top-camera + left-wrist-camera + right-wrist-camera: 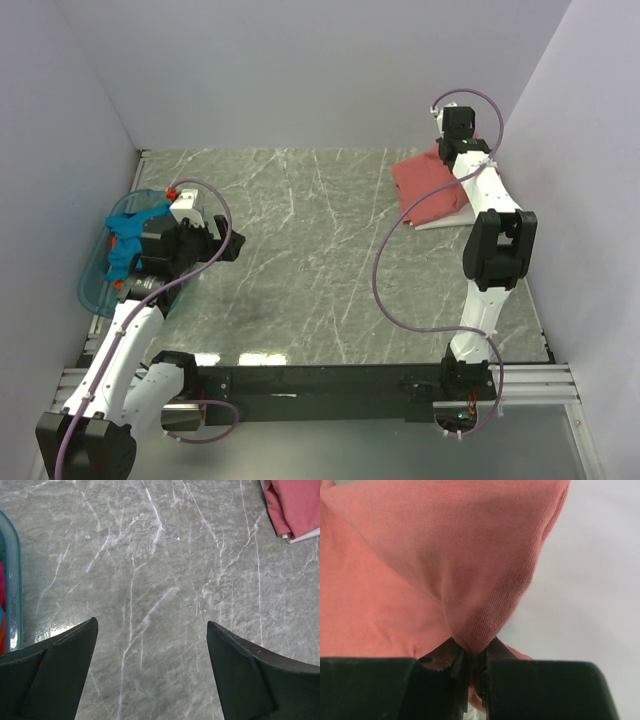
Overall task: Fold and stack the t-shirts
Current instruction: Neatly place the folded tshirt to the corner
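The right wrist view alone shows the right hand [472, 666] pinched on a fold of the dusty-red t-shirt [420, 555] directly ahead; the left hand [151, 625] stands wide above the bench [150, 555].

- A robotics lab test cell rather than a lived-in room.
- Plain pale walls [300, 70] box in a grey marble-patterned tabletop [300, 250] on three sides.
- Two white-and-black robot arms, the left arm [125, 345] and the right arm [497, 250], stand on a black mounting bar [320, 380] set in aluminium rails [540, 378] at the near edge.
- Purple cables [376, 275] loop loosely off the arms.
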You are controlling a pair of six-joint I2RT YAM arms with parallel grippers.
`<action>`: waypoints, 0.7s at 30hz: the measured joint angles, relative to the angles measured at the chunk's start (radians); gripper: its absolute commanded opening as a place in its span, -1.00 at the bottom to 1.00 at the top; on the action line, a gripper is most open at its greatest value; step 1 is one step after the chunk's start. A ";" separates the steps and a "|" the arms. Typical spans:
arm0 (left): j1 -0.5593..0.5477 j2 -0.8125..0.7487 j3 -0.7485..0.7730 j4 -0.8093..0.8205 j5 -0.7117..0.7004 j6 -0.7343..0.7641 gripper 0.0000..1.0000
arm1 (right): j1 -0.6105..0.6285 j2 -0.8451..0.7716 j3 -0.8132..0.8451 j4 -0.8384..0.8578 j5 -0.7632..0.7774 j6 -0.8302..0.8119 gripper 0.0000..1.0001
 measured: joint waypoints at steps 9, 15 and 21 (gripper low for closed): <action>0.000 0.009 0.000 0.000 0.000 0.000 0.90 | -0.042 0.001 -0.025 0.032 0.004 0.001 -1.00; 0.000 0.010 0.000 0.000 0.000 0.000 0.90 | -0.050 0.002 -0.041 0.037 0.007 0.004 -1.00; 0.000 0.010 0.000 0.000 0.000 0.000 0.90 | -0.056 0.017 -0.044 0.040 0.008 0.005 -1.00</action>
